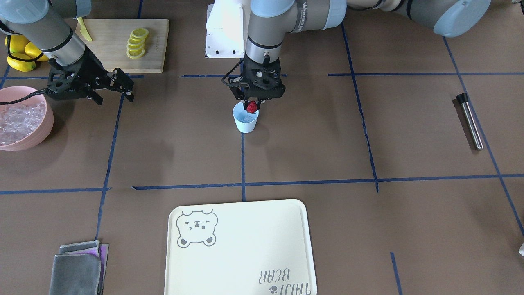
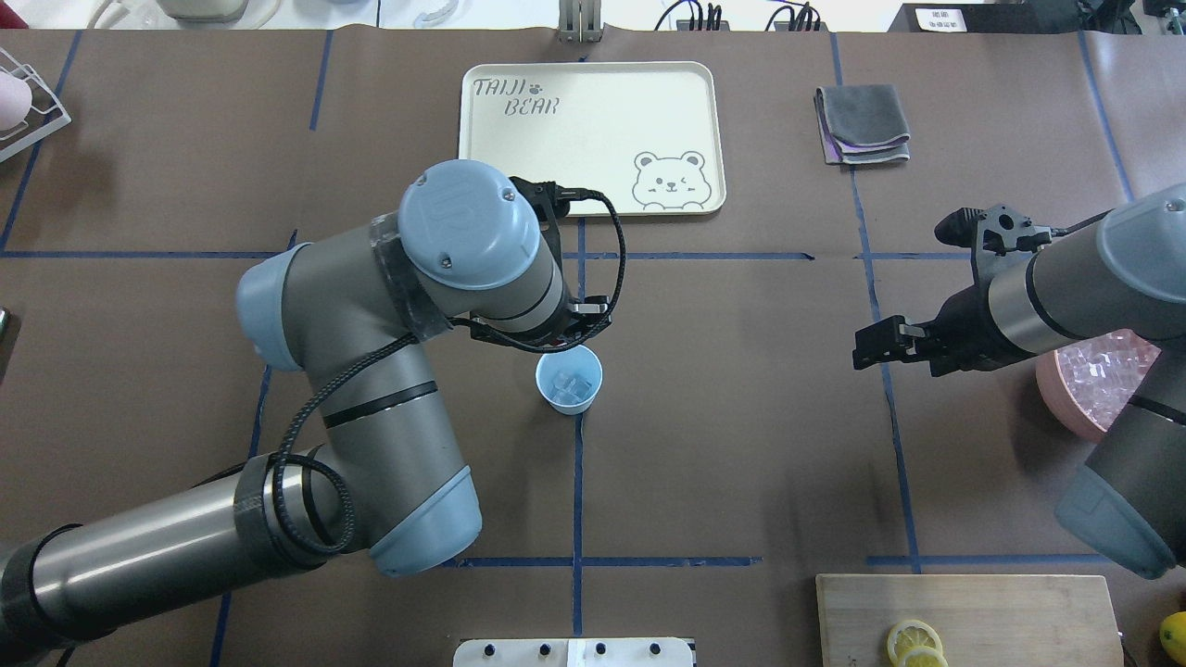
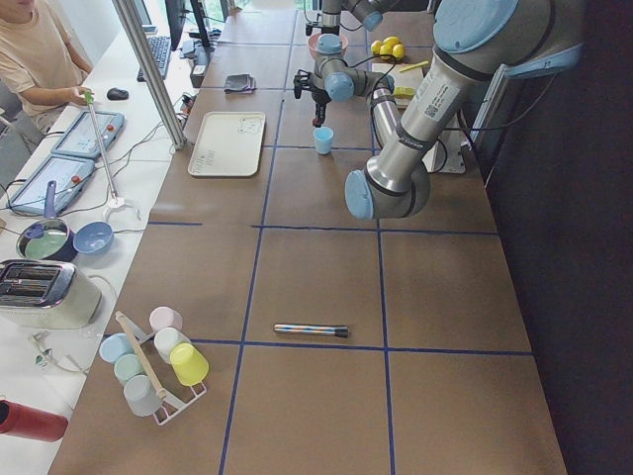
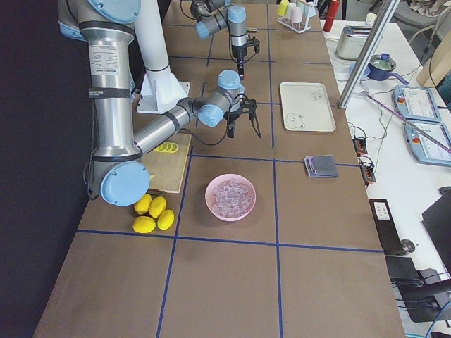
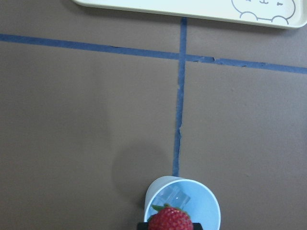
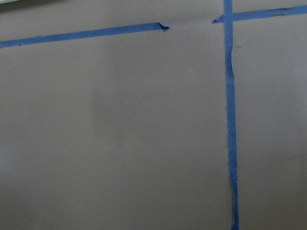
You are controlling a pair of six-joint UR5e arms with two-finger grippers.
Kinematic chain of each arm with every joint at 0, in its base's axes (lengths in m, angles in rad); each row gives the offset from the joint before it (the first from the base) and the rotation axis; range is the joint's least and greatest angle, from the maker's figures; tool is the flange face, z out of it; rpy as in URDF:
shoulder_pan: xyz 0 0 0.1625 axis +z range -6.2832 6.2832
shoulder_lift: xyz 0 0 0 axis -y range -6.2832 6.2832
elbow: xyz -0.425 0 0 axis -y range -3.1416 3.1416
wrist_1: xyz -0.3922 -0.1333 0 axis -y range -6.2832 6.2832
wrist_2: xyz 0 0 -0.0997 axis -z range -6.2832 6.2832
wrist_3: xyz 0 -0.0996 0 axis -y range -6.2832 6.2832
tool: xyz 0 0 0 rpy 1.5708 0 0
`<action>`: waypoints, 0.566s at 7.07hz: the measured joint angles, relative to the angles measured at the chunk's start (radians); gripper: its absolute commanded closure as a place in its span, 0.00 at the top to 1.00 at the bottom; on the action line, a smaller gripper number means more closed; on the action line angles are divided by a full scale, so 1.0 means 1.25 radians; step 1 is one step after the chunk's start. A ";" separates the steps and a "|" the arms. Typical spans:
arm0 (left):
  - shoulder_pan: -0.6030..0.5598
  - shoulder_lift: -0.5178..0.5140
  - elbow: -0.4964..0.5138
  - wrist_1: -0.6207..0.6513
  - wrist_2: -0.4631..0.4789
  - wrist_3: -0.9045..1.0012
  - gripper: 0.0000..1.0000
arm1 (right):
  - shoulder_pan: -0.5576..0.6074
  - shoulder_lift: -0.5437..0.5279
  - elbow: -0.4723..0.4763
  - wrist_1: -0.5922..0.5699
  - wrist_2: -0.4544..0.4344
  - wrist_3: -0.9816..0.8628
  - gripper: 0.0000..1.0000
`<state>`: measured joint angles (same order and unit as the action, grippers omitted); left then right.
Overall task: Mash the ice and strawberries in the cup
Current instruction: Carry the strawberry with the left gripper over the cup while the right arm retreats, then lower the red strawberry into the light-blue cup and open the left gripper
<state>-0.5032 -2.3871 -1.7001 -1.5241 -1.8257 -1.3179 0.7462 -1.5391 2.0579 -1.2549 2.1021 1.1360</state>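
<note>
Pale-blue plastic cup holding clear ice cubes; left gripper pinching small red strawberry above it; right gripper gaping, empty; mashing pending.

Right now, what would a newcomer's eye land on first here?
The left gripper pinches a small dark red strawberry just above the pale blue plastic cup mid-table, with clear ice cubes already inside. After that, the large pink bowl heaped with more ice, toward the table's end on the robot's right.
</note>
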 measured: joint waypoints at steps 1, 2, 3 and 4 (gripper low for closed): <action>0.001 -0.007 0.017 0.001 0.004 0.001 0.07 | 0.000 -0.005 0.000 0.004 0.000 -0.002 1.00; 0.005 -0.006 0.023 0.002 0.005 0.001 0.09 | 0.001 -0.007 0.001 0.005 0.000 -0.003 1.00; 0.020 -0.004 0.025 0.002 0.011 0.000 0.19 | 0.001 -0.008 0.000 0.006 0.000 -0.003 1.00; 0.039 -0.003 0.026 0.000 0.024 -0.002 0.54 | 0.001 -0.008 0.000 0.006 0.000 -0.003 1.00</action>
<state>-0.4540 -2.3903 -1.6680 -1.5235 -1.7957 -1.3199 0.7477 -1.5489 2.0578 -1.2472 2.1016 1.1322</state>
